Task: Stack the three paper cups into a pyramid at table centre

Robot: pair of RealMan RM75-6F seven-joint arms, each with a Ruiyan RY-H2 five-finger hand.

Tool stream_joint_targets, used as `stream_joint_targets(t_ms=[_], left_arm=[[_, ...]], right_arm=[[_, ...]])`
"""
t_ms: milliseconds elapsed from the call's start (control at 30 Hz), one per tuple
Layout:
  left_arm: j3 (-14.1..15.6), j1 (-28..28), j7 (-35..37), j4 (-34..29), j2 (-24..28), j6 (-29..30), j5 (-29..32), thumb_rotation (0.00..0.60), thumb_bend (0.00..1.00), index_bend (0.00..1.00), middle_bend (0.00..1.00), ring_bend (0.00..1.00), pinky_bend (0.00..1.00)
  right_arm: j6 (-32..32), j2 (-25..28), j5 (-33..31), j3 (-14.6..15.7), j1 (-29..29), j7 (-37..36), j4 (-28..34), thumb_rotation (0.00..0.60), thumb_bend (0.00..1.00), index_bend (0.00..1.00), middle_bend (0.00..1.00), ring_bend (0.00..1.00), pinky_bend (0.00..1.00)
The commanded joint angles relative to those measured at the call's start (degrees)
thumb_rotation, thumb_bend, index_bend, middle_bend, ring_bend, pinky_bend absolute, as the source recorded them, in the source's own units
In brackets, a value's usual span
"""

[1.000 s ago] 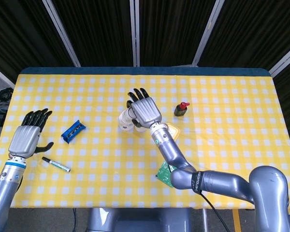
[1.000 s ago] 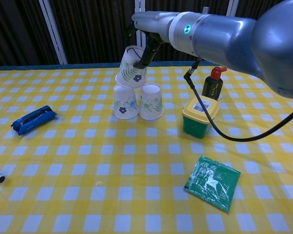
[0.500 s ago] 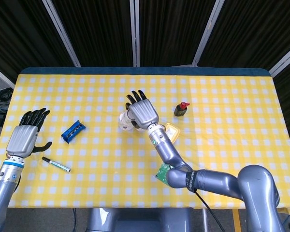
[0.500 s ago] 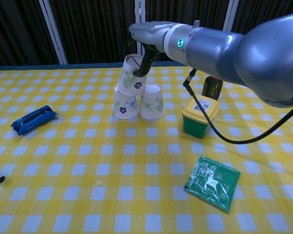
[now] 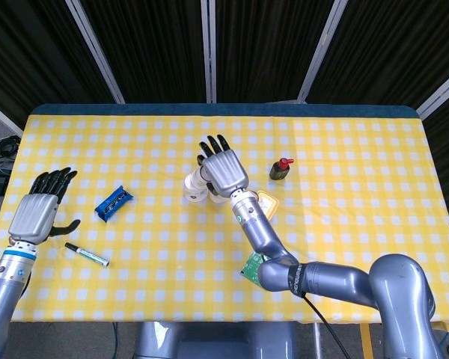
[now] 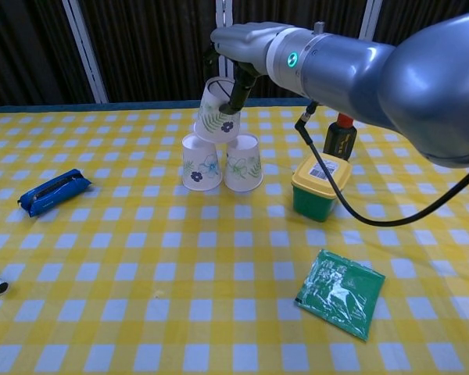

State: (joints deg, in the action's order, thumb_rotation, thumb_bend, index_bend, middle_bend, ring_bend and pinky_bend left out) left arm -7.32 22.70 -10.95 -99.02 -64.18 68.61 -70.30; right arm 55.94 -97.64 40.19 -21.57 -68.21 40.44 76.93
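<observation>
Two upturned white paper cups with floral print, the left cup (image 6: 201,162) and the right cup (image 6: 242,162), stand side by side at the table's middle. My right hand (image 6: 242,48) holds a third floral cup (image 6: 217,119) tilted just above them, its lower edge near their tops. From the head view the right hand (image 5: 223,167) covers most of the cups (image 5: 195,187). My left hand (image 5: 41,209) hovers open over the table's left edge, holding nothing.
A blue packet (image 6: 53,191) and a marker (image 5: 87,254) lie at the left. A green-and-yellow tub (image 6: 320,184) and a dark red-capped bottle (image 6: 340,135) stand right of the cups. A green sachet (image 6: 340,291) lies near the front.
The held cup shifted right from over the left cup to above the gap between both base cups. The left hand stayed in place.
</observation>
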Motion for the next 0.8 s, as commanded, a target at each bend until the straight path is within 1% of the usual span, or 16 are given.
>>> stream_joint_targets(t_ms=[33,167,233,333,433,633,800], left_arm=[[0.01,0.01,0.03,-0.02,0.02,-0.06,0.02,0.6,0.25,0.0,0.0,0.0,0.0],[0.06,0.11,0.13,0.01,0.13,-0.5,0.21,0.6,0.25,0.0,0.0,0.0,0.0],[-0.06,0.16,0.3,0.04,0.3,-0.82,0.68,0.6,0.25,0.0,0.0,0.0,0.0],[-0.06,0.18,0.27,-0.09,0.41,-0.88,0.71,0.6,0.25,0.0,0.0,0.0,0.0],[-0.05,0.15,0.3,-0.12,0.43,-0.84,0.67,0.6,0.25,0.0,0.0,0.0,0.0],[-0.2,0.1,0.33,-0.06,0.45,-0.56,0.71,0.6,0.25,0.0,0.0,0.0,0.0],[-0.31,-0.08,0.29,-0.1,0.56,-0.14,0.82,0.6,0.25,0.0,0.0,0.0,0.0]], right_arm=[[0.26,0.13,-0.74,0.44,-0.18,0.88,0.08,0.6,0.24,0.47,0.13,0.0,0.0],[0.53,-0.03,-1.56,0.92,-0.44,1.95,-0.07,0.6,0.24,0.46,0.12,0.0,0.0],[-0.05,0.17,-3.16,1.42,-0.6,3.15,0.48,0.6,0.23,0.41,0.09,0.0,0.0],[0.29,0.27,-3.79,1.4,-0.72,3.51,0.98,0.6,0.21,0.32,0.05,0.0,0.0],[0.88,0.38,-3.71,1.28,-0.74,3.44,1.43,0.6,0.19,0.27,0.03,0.0,0.0],[3.89,3.07,-2.62,1.18,0.06,4.24,5.67,0.6,0.18,0.22,0.0,0.0,0.0],[5.95,5.48,-2.11,1.61,1.23,5.0,8.99,0.6,0.18,0.21,0.0,0.0,0.0]])
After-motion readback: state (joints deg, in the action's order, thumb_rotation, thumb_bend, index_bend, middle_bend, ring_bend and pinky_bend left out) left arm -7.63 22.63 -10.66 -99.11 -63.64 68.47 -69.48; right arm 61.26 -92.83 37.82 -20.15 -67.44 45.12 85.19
